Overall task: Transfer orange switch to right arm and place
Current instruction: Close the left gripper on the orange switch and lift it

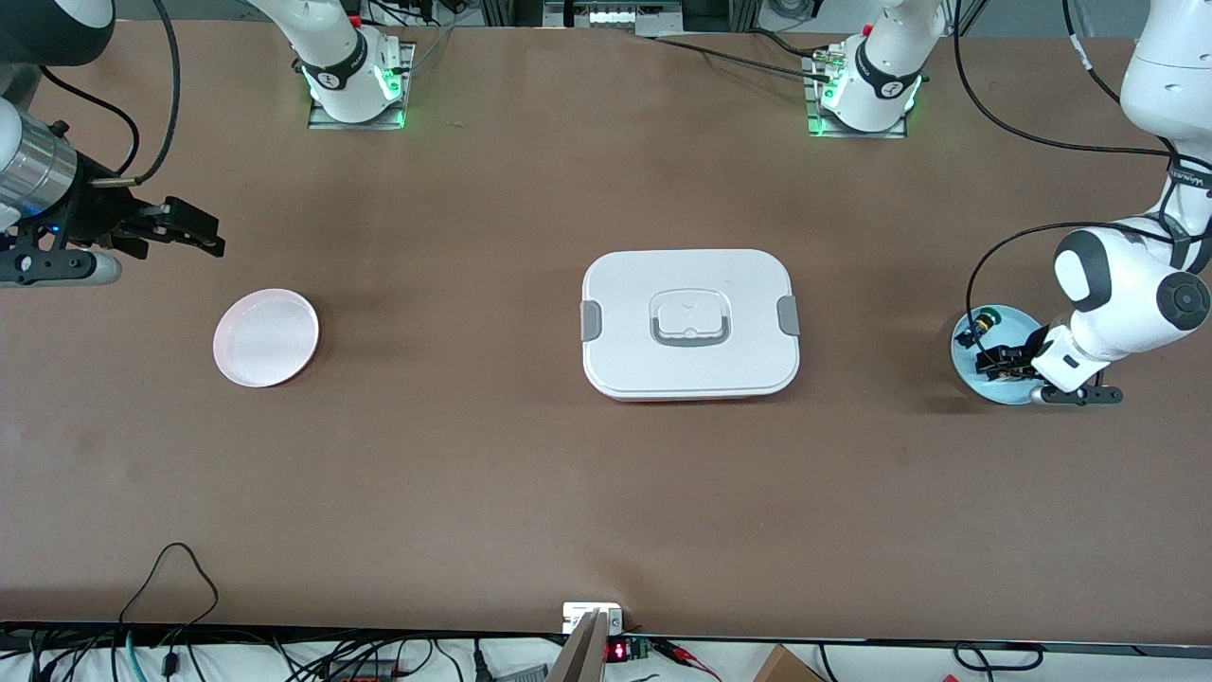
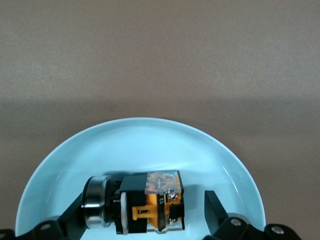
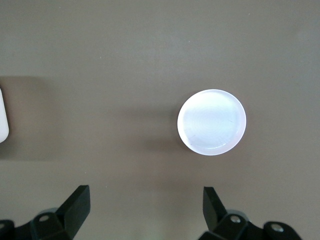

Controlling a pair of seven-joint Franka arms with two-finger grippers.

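The orange switch (image 2: 150, 207) lies on its side in a light blue plate (image 2: 75, 150), showing a black body, a silver collar and an orange clip. My left gripper (image 2: 145, 200) is down in that plate (image 1: 960, 361) at the left arm's end of the table, open, with the switch between its fingers. One finger (image 2: 75, 212) is against the silver collar and the other finger (image 2: 214, 207) stands a little off the body. A green-capped switch (image 1: 988, 318) sits in the same plate. My right gripper (image 1: 204, 237) hangs open and empty over the right arm's end.
A pale pink plate (image 1: 266, 337) lies on the table near the right gripper and shows in the right wrist view (image 3: 212, 122). A white lidded box (image 1: 690, 324) with grey latches stands mid-table. Cables and a small device line the table edge nearest the front camera.
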